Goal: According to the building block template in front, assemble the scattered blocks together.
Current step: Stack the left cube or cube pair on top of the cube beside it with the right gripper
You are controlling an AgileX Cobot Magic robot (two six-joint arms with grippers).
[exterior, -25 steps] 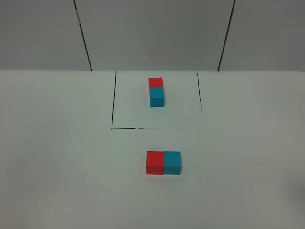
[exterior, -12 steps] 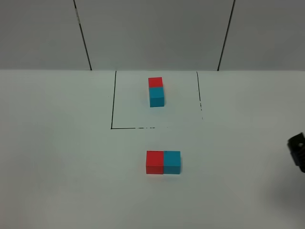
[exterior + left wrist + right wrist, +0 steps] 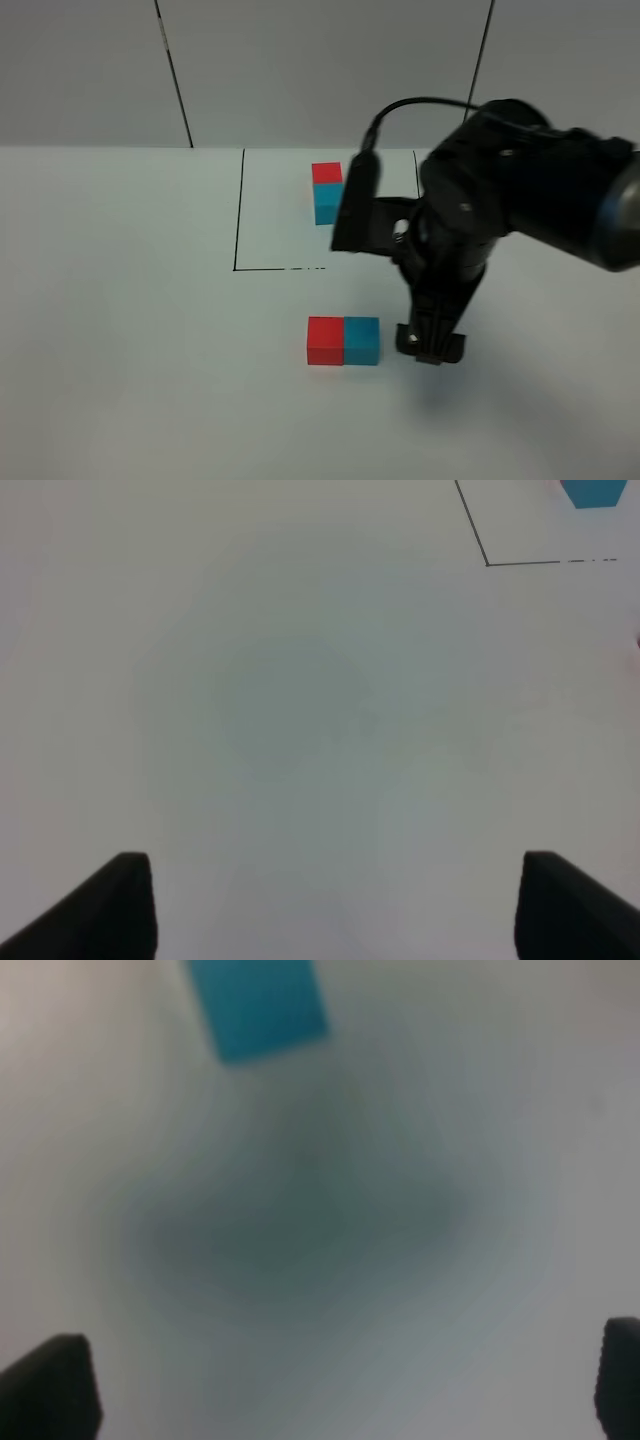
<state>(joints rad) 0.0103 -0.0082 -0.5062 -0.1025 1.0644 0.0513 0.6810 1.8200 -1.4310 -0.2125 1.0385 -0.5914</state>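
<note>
The building block template, a red cube behind a cyan one, stands inside the black lines at the back. Nearer the front, the scattered blocks sit side by side and touching: the red cube on the left, the cyan cube on the right. My right gripper hangs just right of the cyan cube, apart from it. Its wrist view is blurred and shows the cyan cube ahead of the open, empty right gripper. My left gripper is open over bare table, with the template's cyan corner far off.
The bulky right arm reaches over the table's right half and covers the frame's right line. White table spreads to the left and front. A grey panelled wall closes the back.
The right arm has swept in from the right edge toward the middle and now hangs beside the cyan cube. The cubes have not moved.
</note>
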